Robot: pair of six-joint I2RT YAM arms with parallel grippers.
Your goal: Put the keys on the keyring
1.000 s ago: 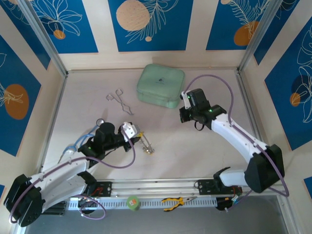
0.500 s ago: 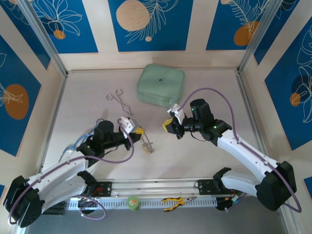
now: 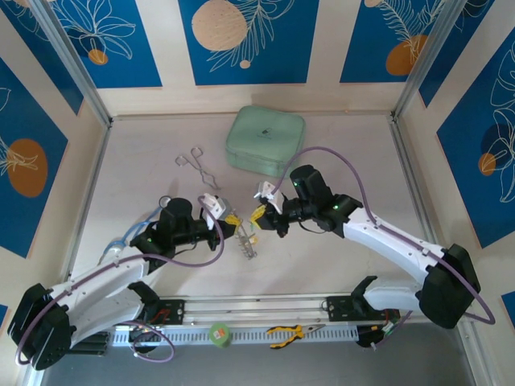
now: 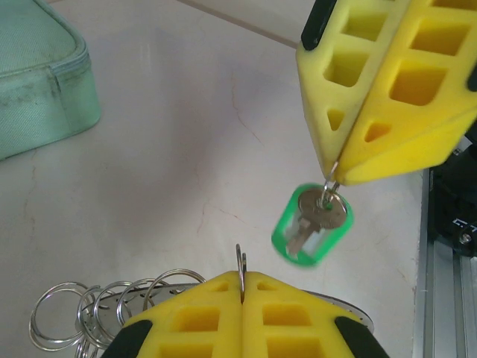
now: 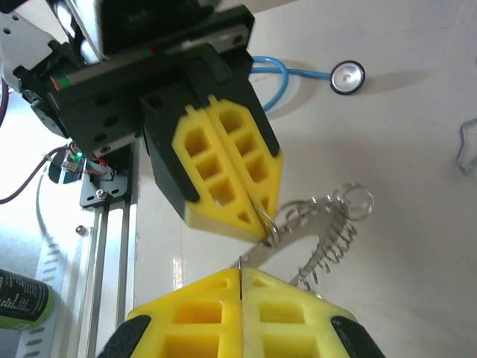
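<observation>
Holding keyring (image 4: 74, 317) wire pinched tight in my left gripper (image 4: 242, 287) | right gripper (image 4: 332, 170) clamped on green key (image 4: 313, 224) by its loop | both light, thin, slippery; key likely dangles, so grip close

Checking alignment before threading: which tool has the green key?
The right tool; the green key dangles from its tips. The left tool pinches the keyring instead.

Mid-table, the left gripper (image 3: 231, 219) and right gripper (image 3: 259, 214) nearly meet tip to tip (both closed), the keyring (image 3: 249, 244) just near of them, a mint case (image 3: 265, 141) farther back.
</observation>
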